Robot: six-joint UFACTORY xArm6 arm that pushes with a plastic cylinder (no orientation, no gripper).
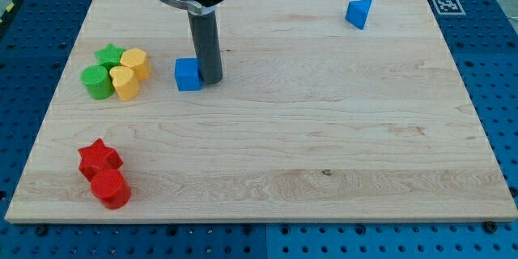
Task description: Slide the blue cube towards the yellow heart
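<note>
The blue cube [188, 74] sits on the wooden board at the view's upper left. My tip [210, 79] stands right against the cube's right side, touching or nearly touching it. The yellow heart [124, 82] lies to the cube's left, about a cube's width and a half away. It is part of a tight cluster with a yellow hexagonal block [135, 63], a green star [108, 54] and a green cylinder [97, 82].
A blue triangular block [358, 13] lies at the view's upper right. A red star [99, 159] and a red cylinder [110, 188] sit together at the lower left, near the board's left edge [36, 142]. A fiducial marker [447, 5] is beyond the board's top right corner.
</note>
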